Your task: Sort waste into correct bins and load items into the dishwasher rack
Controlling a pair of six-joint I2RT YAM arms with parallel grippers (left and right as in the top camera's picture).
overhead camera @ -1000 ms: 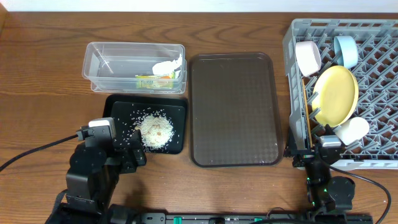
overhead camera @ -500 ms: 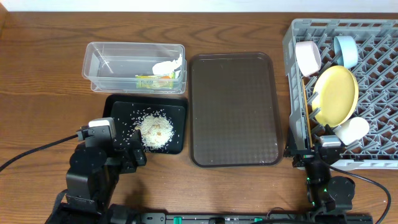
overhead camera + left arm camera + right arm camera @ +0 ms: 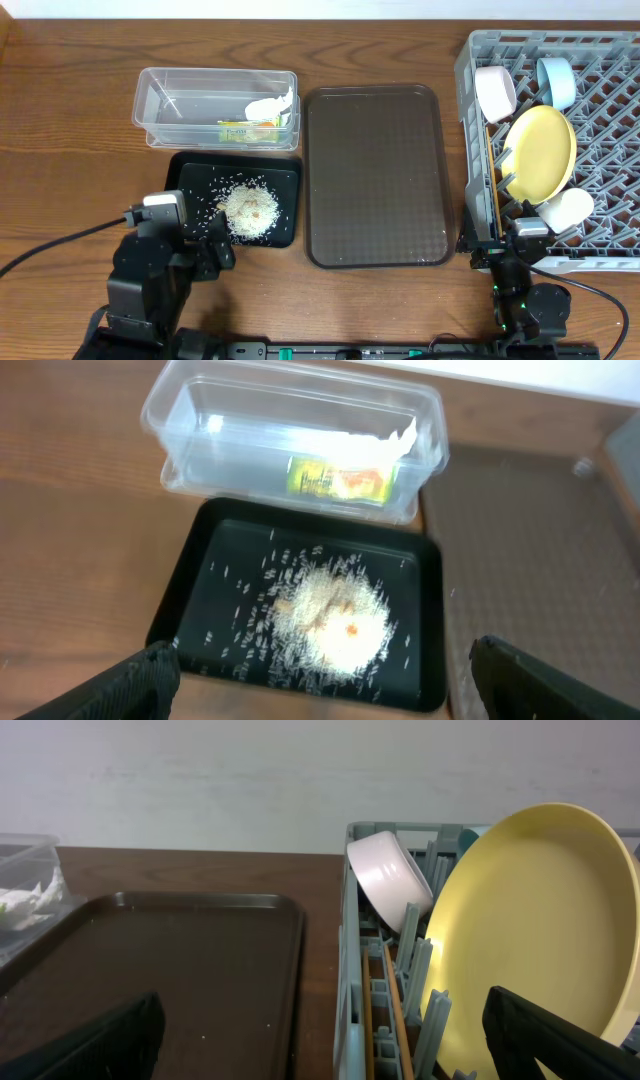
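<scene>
Finds the left gripper (image 3: 325,660) spread wide and empty just short of the black tray (image 3: 285,175). Finds the right gripper (image 3: 322,1000) likewise agape, low beside the dishwasher rack (image 3: 610,60).

Sorts by kind: rice (image 3: 248,208) on that tray, wrapper (image 3: 238,130) and white scrap (image 3: 270,104) in the clear tub (image 3: 160,85). Props yellow plate (image 3: 540,152), pink bowl (image 3: 494,90), blue bowl (image 3: 556,82) and white cup (image 3: 565,210) between tines. Places chopsticks (image 3: 396,1005), seemingly, along the left wall.

Hardly differs from a second ago: only a slight drawing-back of the left wrist.

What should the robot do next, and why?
Probably just park both arms. The rice sits in the black tray, the wrapper and white scrap in the clear tub, and the plate, pink bowl, blue bowl, cup and chopsticks are in the rack. The left gripper and right gripper are open, holding nothing.
</scene>
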